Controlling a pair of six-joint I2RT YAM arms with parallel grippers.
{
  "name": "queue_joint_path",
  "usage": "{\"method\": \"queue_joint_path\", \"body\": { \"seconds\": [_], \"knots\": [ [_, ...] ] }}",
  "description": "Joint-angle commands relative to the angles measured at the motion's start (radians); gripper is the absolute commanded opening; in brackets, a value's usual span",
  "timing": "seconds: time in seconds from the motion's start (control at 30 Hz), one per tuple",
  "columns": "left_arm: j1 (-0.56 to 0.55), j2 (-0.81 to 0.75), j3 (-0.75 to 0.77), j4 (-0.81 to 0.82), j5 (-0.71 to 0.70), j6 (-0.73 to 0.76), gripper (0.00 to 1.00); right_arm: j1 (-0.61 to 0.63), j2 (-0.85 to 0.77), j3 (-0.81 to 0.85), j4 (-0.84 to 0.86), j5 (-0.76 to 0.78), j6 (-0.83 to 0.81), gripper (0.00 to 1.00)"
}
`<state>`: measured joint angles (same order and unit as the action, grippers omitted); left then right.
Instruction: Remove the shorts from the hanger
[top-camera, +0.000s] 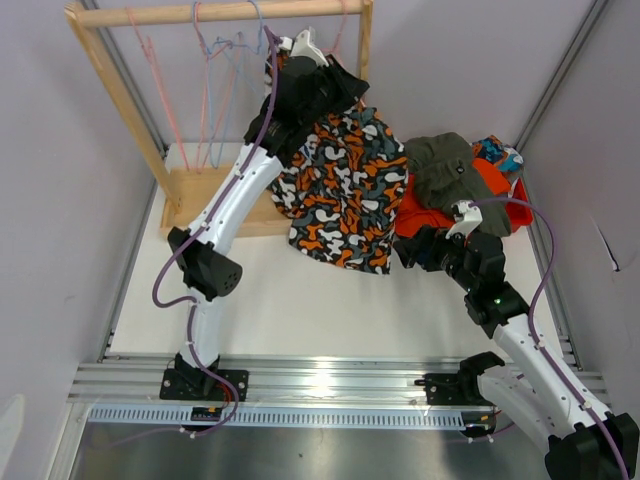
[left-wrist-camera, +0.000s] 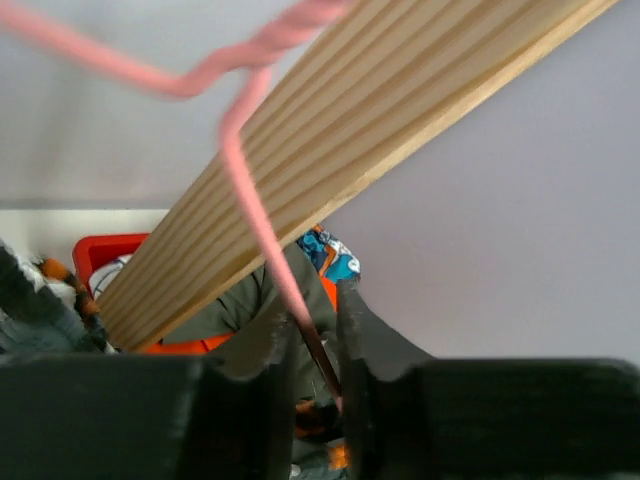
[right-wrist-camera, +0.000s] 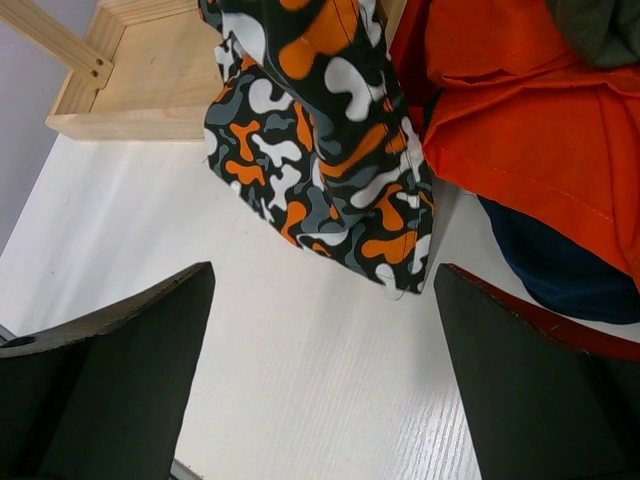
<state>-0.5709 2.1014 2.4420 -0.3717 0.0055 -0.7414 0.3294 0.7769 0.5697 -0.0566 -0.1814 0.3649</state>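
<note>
Rack: a wooden frame (top-camera: 120, 100) fills the upper left of the overhead view, with its base board on the white table (top-camera: 300, 300).
Spare hangers: thin pink and blue wires (top-camera: 215, 90) hang bare from the top rail, left of the arm.
Blotch-print shorts (top-camera: 345, 190): they hang at upper centre, below the left wrist, reaching down toward the table.
Pile: at the upper right lie the olive shorts (top-camera: 440, 165) on the orange shorts (right-wrist-camera: 520, 100), with the teal print pair (top-camera: 497, 152) behind. The navy pair (right-wrist-camera: 560, 270) peeps out beneath.
Red container (left-wrist-camera: 105, 243): only a rim shows, at the left of the left wrist view.
Left gripper (left-wrist-camera: 313, 305): its fingers stand close on either side of the pink hanger wire (left-wrist-camera: 250, 190). Whether they actually pinch it cannot be told.
Right gripper (right-wrist-camera: 322, 280): its fingers are spread wide over bare table with nothing between them, just right of the blotch hem.
In the way: the wooden bar (left-wrist-camera: 380, 150) crosses the left wrist view and blocks most of the pile.
Hidden: the left arm covers the waistband of the blotch pair, and its hold on the hanger is unseen.
</note>
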Motion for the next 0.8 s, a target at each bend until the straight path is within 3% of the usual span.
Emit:
{"method": "queue_joint_path", "body": {
  "seconds": [0.0, 0.07, 0.37, 0.6, 0.77],
  "knots": [
    [-0.018, -0.058, 0.005, 0.036, 0.007, 0.007, 0.08, -0.003, -0.011, -0.004, 0.037, 0.000, -0.003, 0.99],
    [-0.020, -0.075, -0.001, 0.005, 0.004, 0.014, 0.00, -0.004, -0.008, -0.004, 0.038, 0.000, -0.003, 0.99],
    [-0.020, -0.280, -0.132, -0.088, 0.030, 0.040, 0.00, 0.028, -0.016, 0.071, 0.037, 0.008, 0.019, 0.99],
    [-0.021, -0.403, -0.169, -0.127, 0.096, 0.005, 0.00, 0.278, 0.056, 0.298, 0.032, 0.157, -0.014, 0.99],
    [-0.021, -0.501, -0.313, -0.076, 0.125, -0.027, 0.00, 0.517, 0.165, 0.468, 0.044, 0.319, -0.096, 0.99]
  ]
}}
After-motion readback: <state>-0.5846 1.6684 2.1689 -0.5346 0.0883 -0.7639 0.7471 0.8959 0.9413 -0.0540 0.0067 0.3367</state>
